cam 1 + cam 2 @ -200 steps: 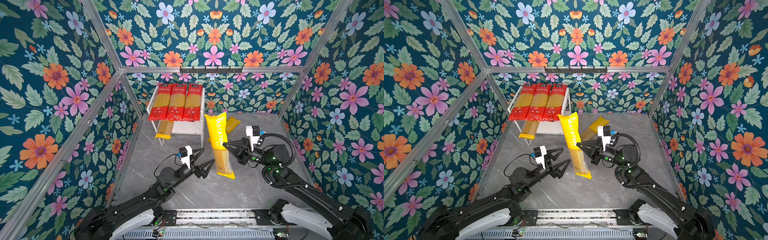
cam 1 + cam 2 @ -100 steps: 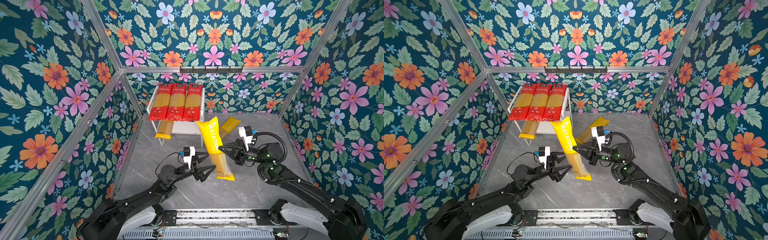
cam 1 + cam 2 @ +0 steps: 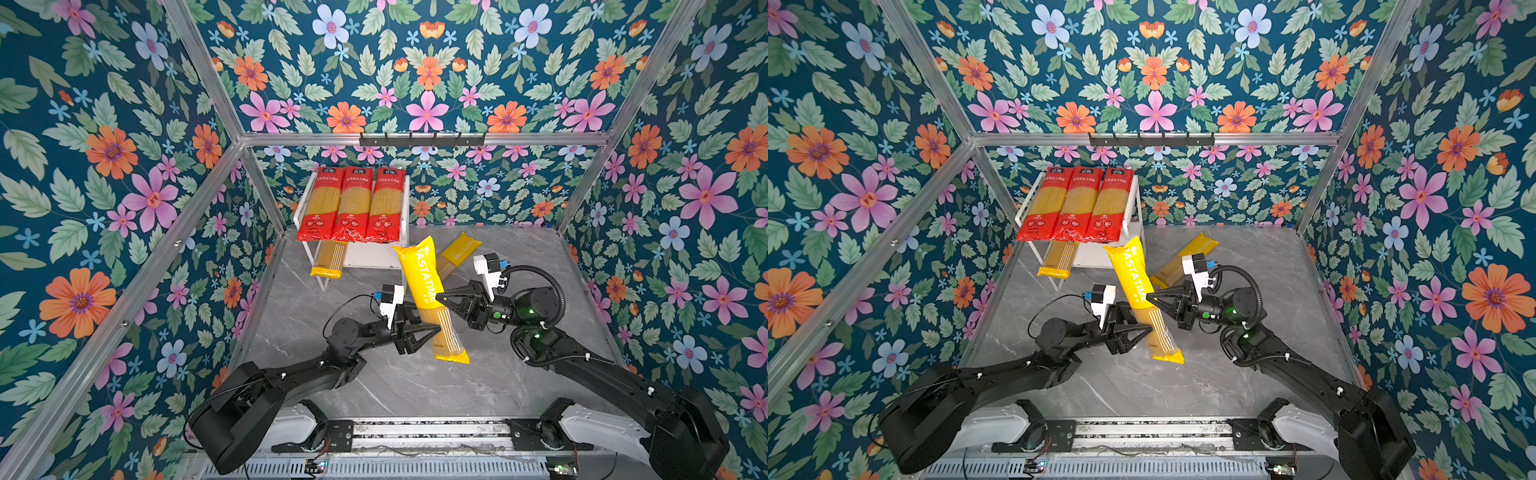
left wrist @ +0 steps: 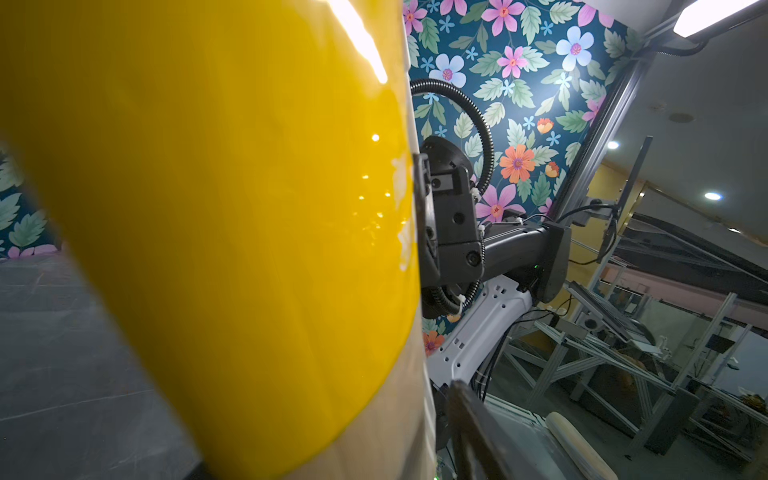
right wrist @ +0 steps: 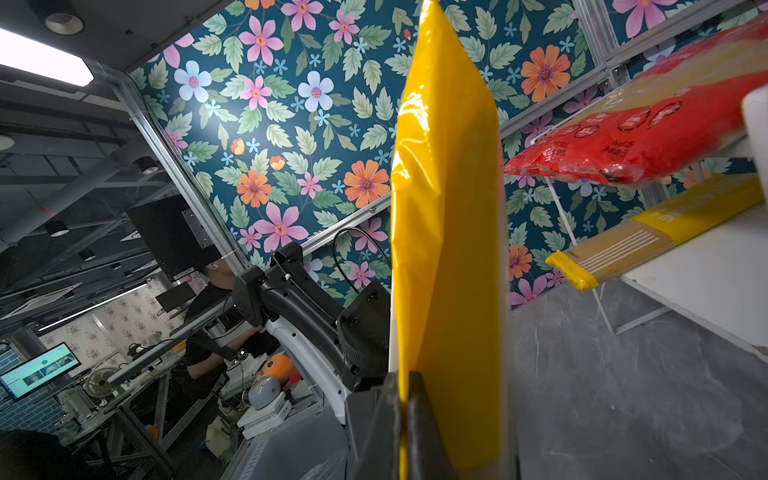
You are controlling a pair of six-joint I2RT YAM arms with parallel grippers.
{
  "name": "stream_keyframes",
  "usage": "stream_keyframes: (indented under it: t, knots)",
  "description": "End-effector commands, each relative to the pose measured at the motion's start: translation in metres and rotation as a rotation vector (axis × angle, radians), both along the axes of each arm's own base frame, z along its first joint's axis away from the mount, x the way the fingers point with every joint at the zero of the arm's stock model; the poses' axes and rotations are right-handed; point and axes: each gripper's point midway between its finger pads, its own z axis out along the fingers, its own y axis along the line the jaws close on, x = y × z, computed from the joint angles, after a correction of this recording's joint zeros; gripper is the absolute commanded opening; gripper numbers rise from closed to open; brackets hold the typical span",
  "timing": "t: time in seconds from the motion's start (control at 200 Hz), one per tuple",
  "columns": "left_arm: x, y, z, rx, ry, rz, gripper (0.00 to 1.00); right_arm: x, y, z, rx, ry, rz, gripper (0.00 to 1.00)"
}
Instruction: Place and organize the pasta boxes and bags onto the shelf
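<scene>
The held yellow pack (image 3: 424,286) is in the middle of the scene, between the two arms. It is steeply tilted: its sealed yellow end points up and far, close to the near right corner of the shelf (image 3: 365,259), and its striped clear end points down and near.

The right gripper (image 3: 439,297) comes in from the right with its jaws pressed together on the pack's edge, about halfway along its length. The right wrist view shows the same pinch on the thin side of the pack (image 5: 449,249). The left gripper (image 3: 430,328) reaches in from the left, lower on the pack. One finger lies across the clear window and the other is hidden behind the pack. The jaws straddle the pack, but I cannot tell whether they press on it.

On the shelf's top board, three red packs (image 3: 353,203) lie side by side and fill its width. A second yellow pack (image 3: 330,259) lies on the left of the lower board, its near end sticking out past the edge. A third yellow pack (image 3: 459,253) lies flat on the grey table (image 3: 395,386), just right of the shelf and beyond the held pack.
</scene>
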Motion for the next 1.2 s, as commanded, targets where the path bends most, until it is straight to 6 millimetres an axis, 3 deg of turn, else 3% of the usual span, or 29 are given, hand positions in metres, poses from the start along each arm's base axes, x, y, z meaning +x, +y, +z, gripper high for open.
stream_keyframes:
  t: [0.0, 0.105, 0.27, 0.445, 0.635, 0.77, 0.84, 0.965, 1.195]
  knots:
    - [-0.003, 0.001, 0.005, -0.012, -0.011, -0.025, 0.44, 0.000, -0.008, 0.012, 0.036, -0.034, -0.013, 0.00]
    - [0.001, -0.001, -0.002, 0.024, 0.008, -0.017, 0.35, 0.005, -0.008, -0.002, 0.004, 0.003, -0.016, 0.00]
    - [0.011, -0.002, -0.011, 0.075, 0.033, 0.019, 0.26, 0.014, -0.018, -0.030, -0.063, 0.057, -0.085, 0.09]
    - [0.014, -0.007, -0.018, 0.116, 0.059, 0.003, 0.16, 0.020, -0.038, -0.061, -0.140, 0.124, -0.162, 0.30]
    - [0.013, -0.011, -0.024, 0.141, 0.074, -0.020, 0.13, 0.019, -0.040, -0.091, -0.294, 0.172, -0.175, 0.59]
    - [0.012, -0.017, -0.033, 0.183, 0.098, -0.064, 0.12, 0.022, -0.037, -0.114, -0.425, 0.187, -0.148, 0.67]
    - [0.010, -0.022, -0.037, 0.200, 0.119, -0.099, 0.12, 0.023, -0.032, -0.119, -0.450, 0.191, -0.112, 0.67]
    - [0.017, -0.031, -0.051, 0.249, 0.185, -0.119, 0.13, 0.022, -0.023, -0.106, -0.400, 0.140, -0.045, 0.61]
    - [0.022, -0.037, -0.051, 0.239, 0.240, -0.131, 0.17, 0.025, -0.015, -0.097, -0.318, 0.118, 0.000, 0.26]
